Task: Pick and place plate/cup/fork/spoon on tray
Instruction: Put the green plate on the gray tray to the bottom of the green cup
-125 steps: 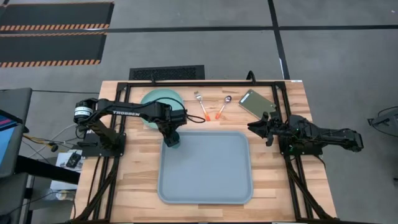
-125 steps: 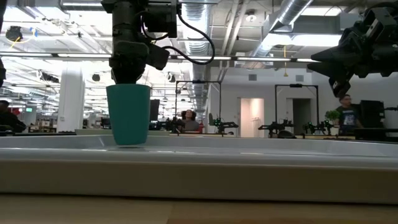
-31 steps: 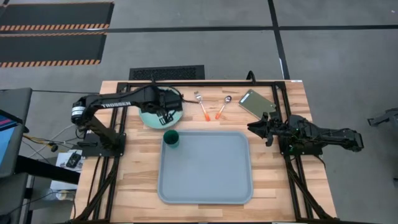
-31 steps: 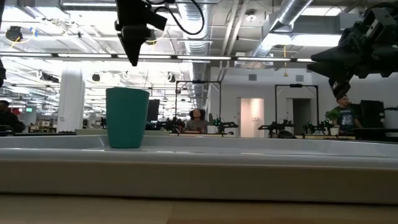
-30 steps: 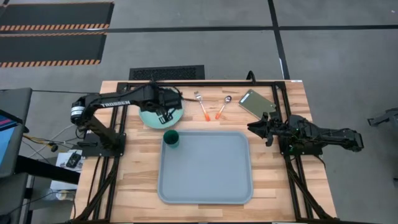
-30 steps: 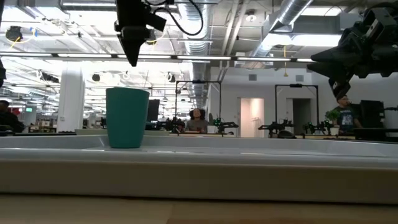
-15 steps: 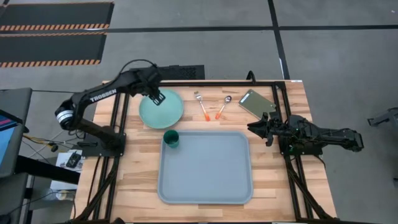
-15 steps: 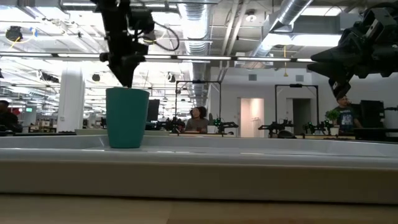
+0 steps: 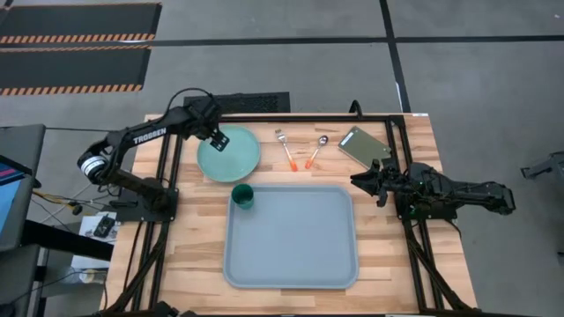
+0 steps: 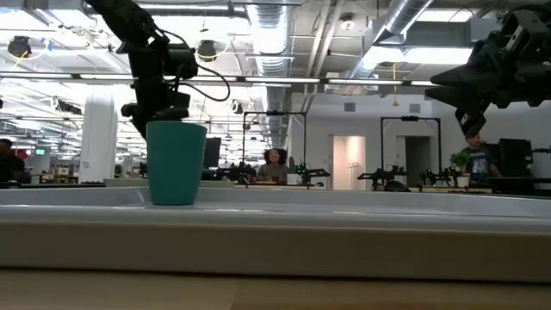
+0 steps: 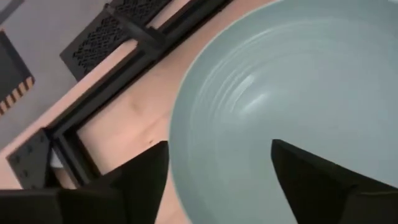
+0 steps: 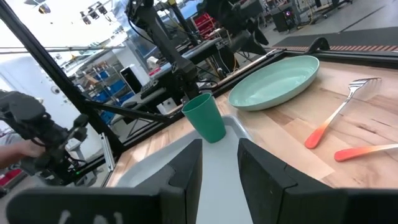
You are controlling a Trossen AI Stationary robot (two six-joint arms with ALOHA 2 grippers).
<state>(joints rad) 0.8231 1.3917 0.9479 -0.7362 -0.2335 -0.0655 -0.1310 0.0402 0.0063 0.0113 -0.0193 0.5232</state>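
Observation:
The mint-green plate (image 9: 231,155) lies flat on the table at the far left, beyond the tray (image 9: 295,242). My left gripper (image 9: 217,139) is open over the plate's far-left rim (image 11: 186,106), pointing steeply down. One finger is outside the rim and one is over the plate's inside (image 11: 292,81); neither shows contact. The teal cup (image 9: 243,195) stands upright on its base in the tray's far-left corner. The fork (image 9: 284,148) and the spoon (image 9: 315,151) lie side by side beyond the tray. My right gripper (image 9: 363,181) waits open at the right.
A small green-grey flat rectangle (image 9: 363,145) lies at the far right, close to my right gripper. A black frame (image 9: 291,116) runs along the table's far edge and down both sides. Most of the tray's floor (image 12: 205,155) is bare.
My left gripper has swung from above the plate's near part, by the cup, toward the table's far-left corner and is now over the plate's far-left rim. The cup has stayed upright on the tray.

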